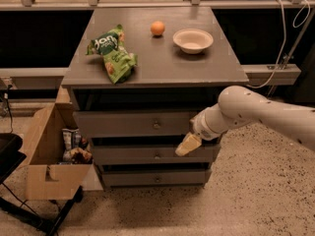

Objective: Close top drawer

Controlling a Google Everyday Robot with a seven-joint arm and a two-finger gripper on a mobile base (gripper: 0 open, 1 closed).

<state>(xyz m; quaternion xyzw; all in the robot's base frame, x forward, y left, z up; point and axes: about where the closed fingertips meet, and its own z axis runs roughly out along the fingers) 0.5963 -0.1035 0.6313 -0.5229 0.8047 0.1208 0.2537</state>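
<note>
The top drawer (138, 123) is a wide grey panel with a small round knob (156, 125) at its centre. It stands out a little from the cabinet, with a dark gap above it. My gripper (186, 145) is at the end of the white arm (256, 109) coming from the right. It sits in front of the cabinet's right side, just below the top drawer's front and over the middle drawer (152, 155). It points down and to the left. It holds nothing that I can see.
A green chip bag (113, 53), an orange (157, 28) and a white bowl (193, 40) lie on the cabinet top. The bottom drawer (155, 178) is below. An open cardboard box (51, 156) with packets stands on the floor at the left.
</note>
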